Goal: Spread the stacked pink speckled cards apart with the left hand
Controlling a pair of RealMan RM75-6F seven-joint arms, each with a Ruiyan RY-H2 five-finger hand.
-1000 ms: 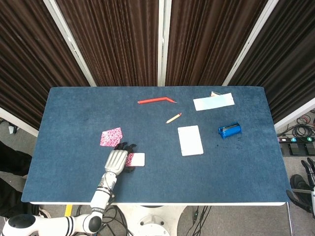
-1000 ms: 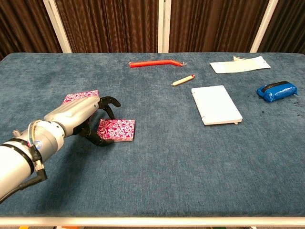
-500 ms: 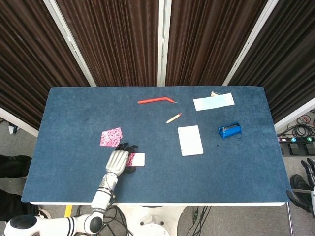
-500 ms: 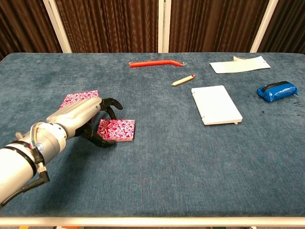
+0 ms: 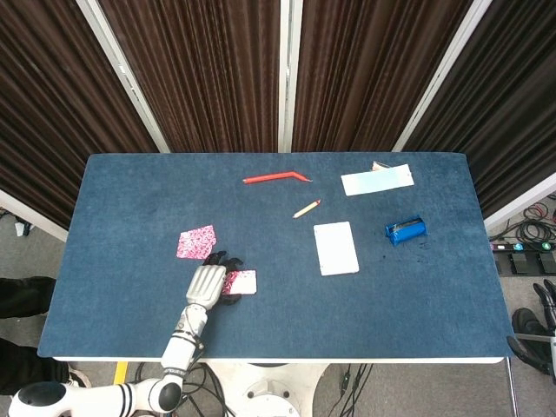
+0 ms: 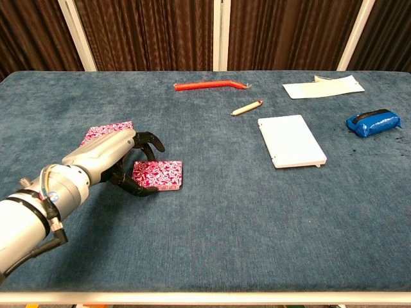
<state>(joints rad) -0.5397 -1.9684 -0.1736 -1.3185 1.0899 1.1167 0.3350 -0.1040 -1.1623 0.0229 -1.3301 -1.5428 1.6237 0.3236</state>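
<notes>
Two pink speckled cards lie apart on the blue table. The far card (image 6: 106, 131) (image 5: 196, 241) is flat beyond my left hand. The near card (image 6: 158, 174) (image 5: 241, 281) looks mostly white from glare in the head view. My left hand (image 6: 119, 160) (image 5: 207, 282) reaches in from the lower left. Its dark fingertips (image 6: 151, 142) stand beyond the near card's far edge, and its thumb lies at the card's near left corner, so the hand is open around the card, not yet gripping it. The card's left part is between the fingers and thumb. My right hand is visible at the right edge of the head view.
A red bent strip (image 6: 209, 85) lies at the back centre, with a small pencil-like stick (image 6: 247, 107) in front of it. A white pad (image 6: 291, 140), a white sheet (image 6: 323, 86) and a blue pouch (image 6: 372, 122) occupy the right side.
The left hand has shifted very slightly with its fingers still around the near card, and the card has edged a touch to the right. The far card has not moved.
</notes>
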